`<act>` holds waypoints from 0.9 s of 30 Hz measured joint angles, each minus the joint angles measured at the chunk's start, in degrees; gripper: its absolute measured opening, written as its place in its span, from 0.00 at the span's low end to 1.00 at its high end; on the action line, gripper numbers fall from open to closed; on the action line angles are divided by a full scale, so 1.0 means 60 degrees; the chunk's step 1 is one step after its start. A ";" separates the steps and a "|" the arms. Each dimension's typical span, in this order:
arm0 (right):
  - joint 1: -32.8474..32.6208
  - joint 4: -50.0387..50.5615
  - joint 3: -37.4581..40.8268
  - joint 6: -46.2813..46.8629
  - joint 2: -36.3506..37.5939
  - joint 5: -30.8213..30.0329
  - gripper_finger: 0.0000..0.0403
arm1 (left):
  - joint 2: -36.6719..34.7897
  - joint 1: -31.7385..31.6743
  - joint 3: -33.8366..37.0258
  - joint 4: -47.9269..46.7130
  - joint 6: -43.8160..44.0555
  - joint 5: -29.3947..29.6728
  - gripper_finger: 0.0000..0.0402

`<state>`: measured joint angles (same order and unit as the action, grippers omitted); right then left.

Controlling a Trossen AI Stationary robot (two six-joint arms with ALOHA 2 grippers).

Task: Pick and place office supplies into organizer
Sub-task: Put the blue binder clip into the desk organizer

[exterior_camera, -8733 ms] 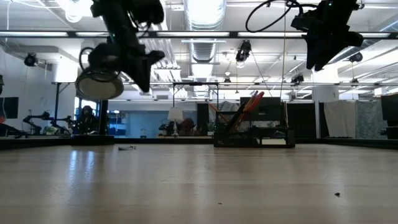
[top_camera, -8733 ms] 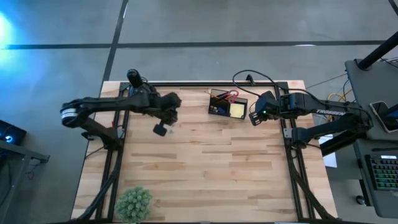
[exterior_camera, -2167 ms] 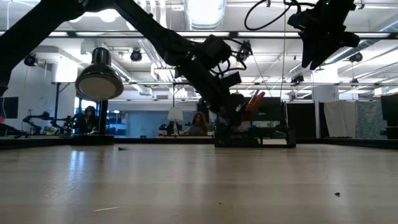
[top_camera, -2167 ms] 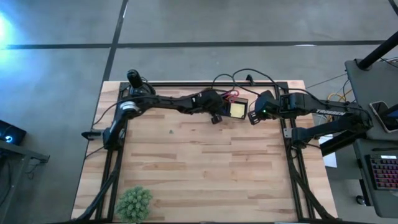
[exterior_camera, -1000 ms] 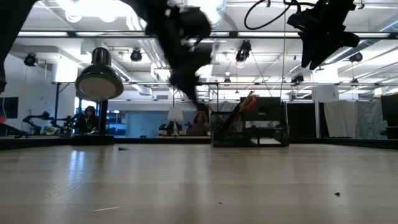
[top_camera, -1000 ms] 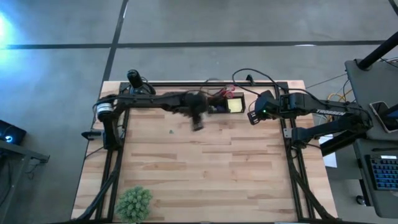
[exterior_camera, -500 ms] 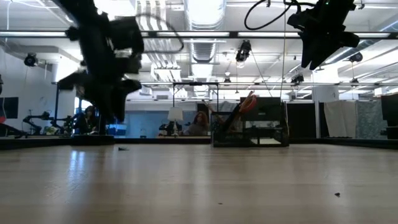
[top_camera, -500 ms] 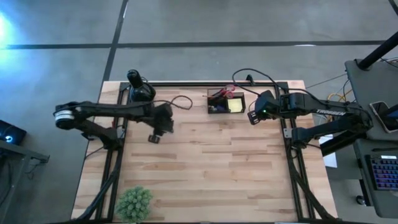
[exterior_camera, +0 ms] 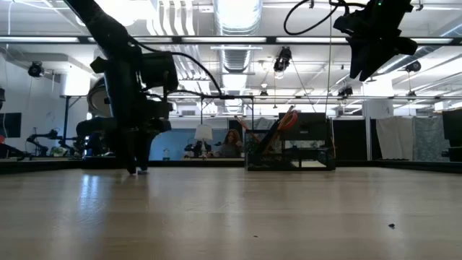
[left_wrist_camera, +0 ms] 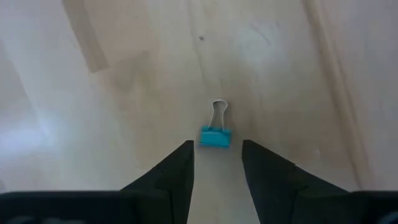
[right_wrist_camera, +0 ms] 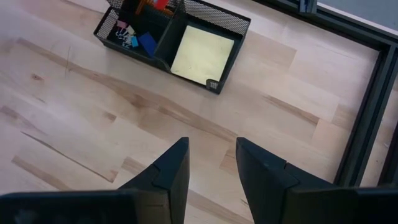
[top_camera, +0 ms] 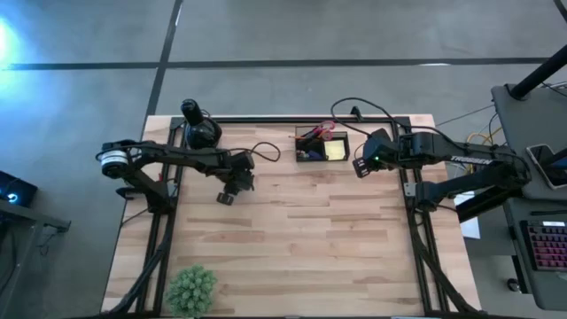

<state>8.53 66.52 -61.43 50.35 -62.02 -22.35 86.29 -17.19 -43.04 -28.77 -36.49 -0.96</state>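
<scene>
Blue binder clip [left_wrist_camera: 216, 137] ahead of parted left claw [left_wrist_camera: 216, 163], wrist view only

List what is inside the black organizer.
The organizer holds a yellow sticky-note pad in one compartment, small blue and pink items in another. Red-orange items stick up at its back; their lower parts are hidden.

One black mesh organizer [right_wrist_camera: 186, 28] stands at the table's far edge. One yellow sticky-note pad [right_wrist_camera: 202, 55] lies in it, and a few small coloured clips [right_wrist_camera: 134, 38] sit in the next compartment, too jumbled to count. One blue binder clip [left_wrist_camera: 216, 137] lies on the table. One green plant [top_camera: 191, 289] stands near left.
</scene>
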 joint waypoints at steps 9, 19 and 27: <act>0.0000 0.0000 0.0000 -0.0001 0.0000 0.0000 0.31 | 0.0093 -0.0122 -0.0050 0.0029 -0.0350 -0.0191 0.31; -0.0003 0.0000 0.0000 0.0001 0.0000 0.0000 0.31 | 0.0336 -0.0131 -0.0057 0.0062 -0.0251 -0.0833 0.27; -0.0003 0.0000 0.0000 -0.0001 0.0000 0.0000 0.31 | 0.0337 -0.0127 -0.0057 0.0030 -0.0235 -0.0960 0.08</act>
<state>8.51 66.52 -61.43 50.35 -62.02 -22.35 88.31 -17.96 -43.38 -28.60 -37.90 -6.72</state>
